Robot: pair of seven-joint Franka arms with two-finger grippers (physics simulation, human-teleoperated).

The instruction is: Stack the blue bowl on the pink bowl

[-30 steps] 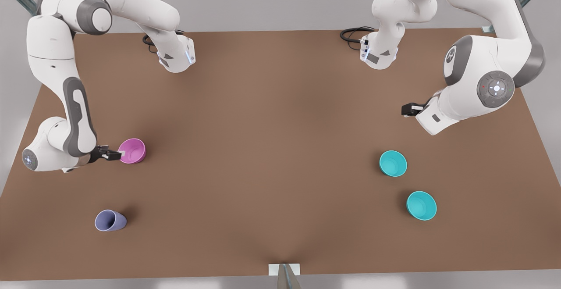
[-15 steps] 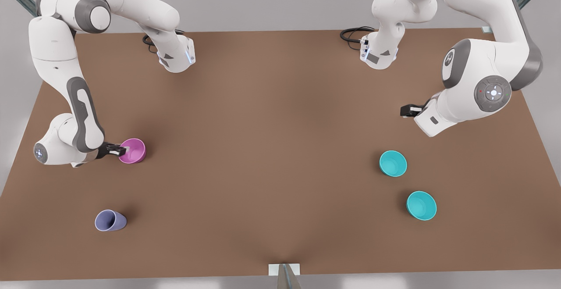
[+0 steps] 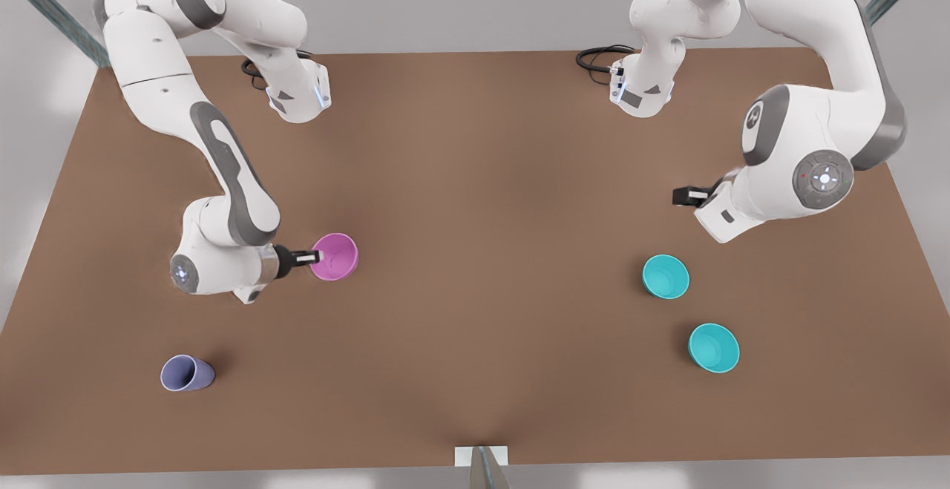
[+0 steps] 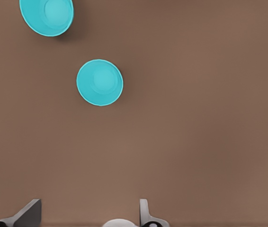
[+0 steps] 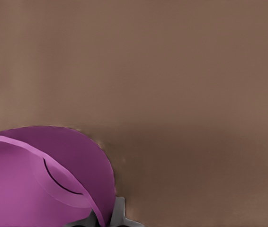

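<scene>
The right gripper (image 3: 318,257) pinched the pink bowl's (image 3: 335,257) rim between its jaws. The left gripper (image 3: 679,196) hung wide open, both blue bowls (image 3: 666,276) beyond its jaws.

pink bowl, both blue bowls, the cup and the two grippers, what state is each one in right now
pink bowl: gripped at its rim by the right gripper
blue bowls: upright on the table, apart, untouched
lavender cup: on the table, untouched
right gripper: shut on the pink bowl
left gripper: open, empty, above the table
</scene>
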